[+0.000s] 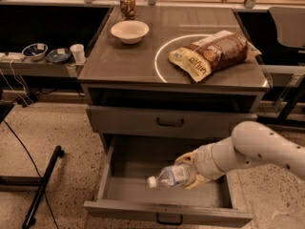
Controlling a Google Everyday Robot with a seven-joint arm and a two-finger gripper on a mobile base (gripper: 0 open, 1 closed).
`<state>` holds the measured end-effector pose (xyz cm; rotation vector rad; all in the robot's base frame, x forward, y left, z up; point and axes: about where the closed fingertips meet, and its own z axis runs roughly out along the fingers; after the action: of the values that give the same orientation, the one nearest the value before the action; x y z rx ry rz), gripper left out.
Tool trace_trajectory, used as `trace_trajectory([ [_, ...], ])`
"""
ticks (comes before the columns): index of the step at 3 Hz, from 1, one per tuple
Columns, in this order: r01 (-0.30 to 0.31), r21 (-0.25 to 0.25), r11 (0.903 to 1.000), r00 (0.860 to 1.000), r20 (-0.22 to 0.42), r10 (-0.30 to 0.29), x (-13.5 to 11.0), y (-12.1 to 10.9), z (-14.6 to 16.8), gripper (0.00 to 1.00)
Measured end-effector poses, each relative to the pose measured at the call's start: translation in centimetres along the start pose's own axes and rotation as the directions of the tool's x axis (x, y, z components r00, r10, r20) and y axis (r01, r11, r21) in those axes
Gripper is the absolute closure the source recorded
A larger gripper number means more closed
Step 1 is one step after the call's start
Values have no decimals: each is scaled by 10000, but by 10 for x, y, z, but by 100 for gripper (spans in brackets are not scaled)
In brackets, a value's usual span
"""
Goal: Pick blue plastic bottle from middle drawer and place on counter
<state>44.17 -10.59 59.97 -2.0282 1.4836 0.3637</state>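
The blue plastic bottle (170,176) is clear with a white cap and pale label. It lies sideways in my gripper (189,171), cap pointing left, lifted above the floor of the open middle drawer (167,213). My gripper is shut on the bottle's right part, and its yellowish fingers (187,157) wrap over it. My white arm reaches in from the right edge. The counter (124,61) above bears a thin white circle outline (159,54).
A snack bag (212,54) lies over the circle on the counter's right. A white bowl (129,31) and a brown-filled jar (127,5) stand at its back left. A shut drawer (170,122) sits above the open one. A side shelf (38,67) holds bowls and a cup.
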Motion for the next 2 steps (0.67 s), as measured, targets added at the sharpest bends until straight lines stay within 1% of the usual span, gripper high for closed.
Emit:
trace_trajectory([
  [1, 280, 12, 9996, 9959, -861, -278, -34, -37, -73, 100],
  [2, 1058, -184, 9942, 9772, -1829, -1074, -90, -80, -140, 100],
])
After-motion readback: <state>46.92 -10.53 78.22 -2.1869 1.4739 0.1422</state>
